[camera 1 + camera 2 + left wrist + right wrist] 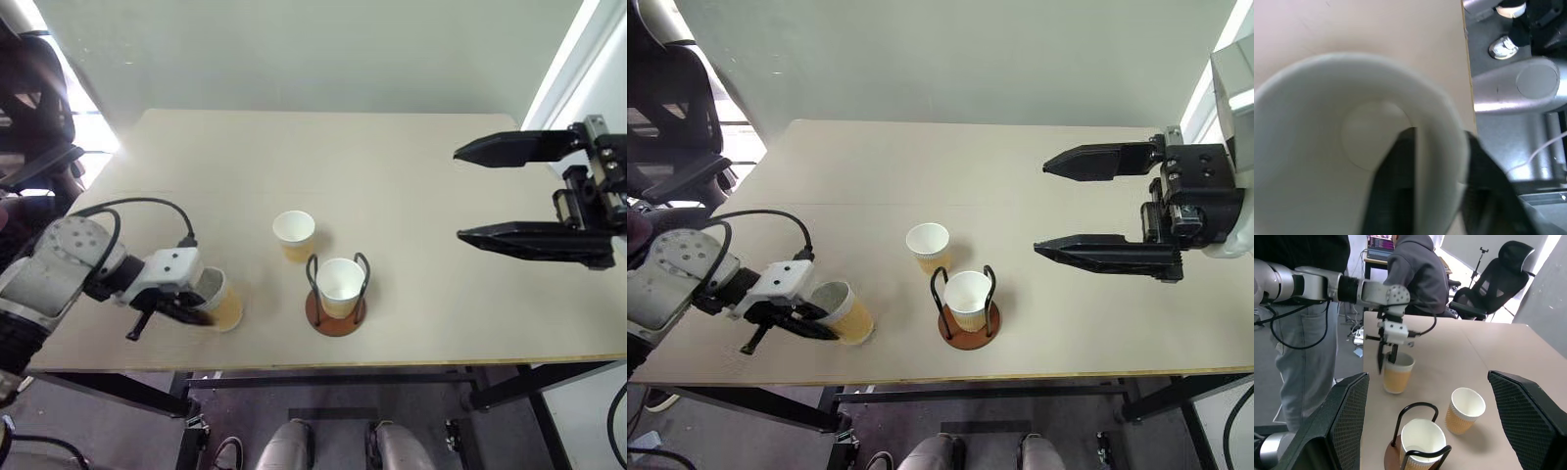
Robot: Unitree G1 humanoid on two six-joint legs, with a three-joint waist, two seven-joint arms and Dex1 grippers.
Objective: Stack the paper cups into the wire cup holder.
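Note:
One paper cup [223,304] stands near the table's front left corner. My left gripper [199,308] is shut on its rim, with one finger [1396,191] inside the cup and the other outside the wall. A second paper cup [340,282] sits inside the wire cup holder [335,320], between its two black loops, at the front middle. A third paper cup [294,235] stands upright just behind and to the left of the holder. My right gripper [458,194] hangs open above the table's right side, with nothing between its fingers.
The beige table [392,157] ends close in front of the holder and the held cup. Past the table's left edge, the right wrist view shows a seated person in a grey hoodie [1418,269], a standing person in jeans [1303,362] and a black office chair [1498,279].

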